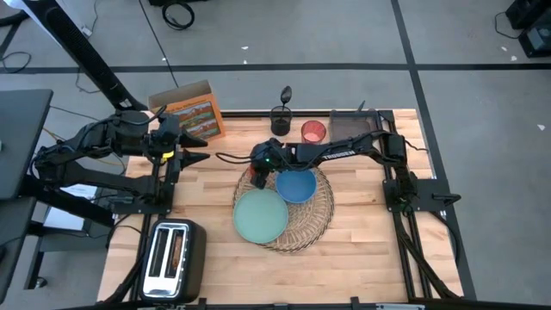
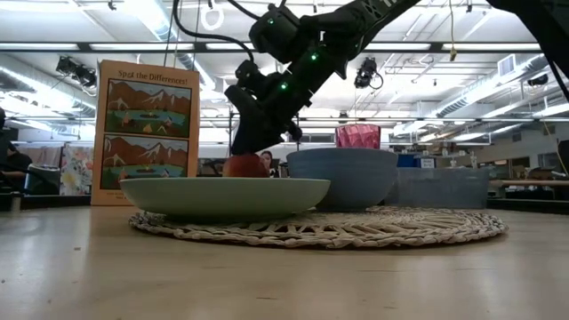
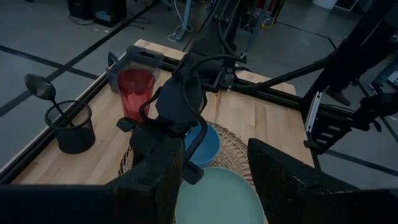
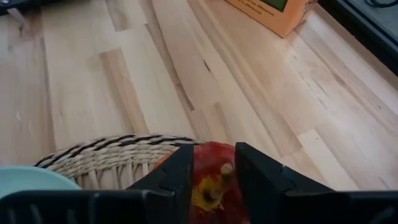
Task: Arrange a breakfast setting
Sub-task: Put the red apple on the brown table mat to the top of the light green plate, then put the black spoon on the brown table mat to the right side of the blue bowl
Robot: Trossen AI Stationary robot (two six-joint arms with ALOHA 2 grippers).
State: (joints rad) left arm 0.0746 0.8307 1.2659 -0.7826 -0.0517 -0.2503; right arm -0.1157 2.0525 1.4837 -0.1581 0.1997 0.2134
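Placed: pale teal plate (image 1: 261,215) and blue bowl (image 1: 295,185) on the round woven wicker placemat (image 1: 314,220), mid-worktop. Right hand (image 4: 212,171) straddles the red apple (image 4: 208,180) at the placemat's edge, fingers parting. Left hand (image 1: 196,148) idles part-open. Remaining: translucent red cup (image 1: 313,132), spoon, cereal box.

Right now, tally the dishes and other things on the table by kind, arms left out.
Dishes: 3 (plate, bowl, cup)
Food: 2 (apple, cereal box)
Mat: 1
Toaster: 1
Spoon in holder: 2
Tray: 1
Total: 10

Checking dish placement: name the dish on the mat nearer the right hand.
The blue bowl, beside the right hand; the teal plate lies farther off.
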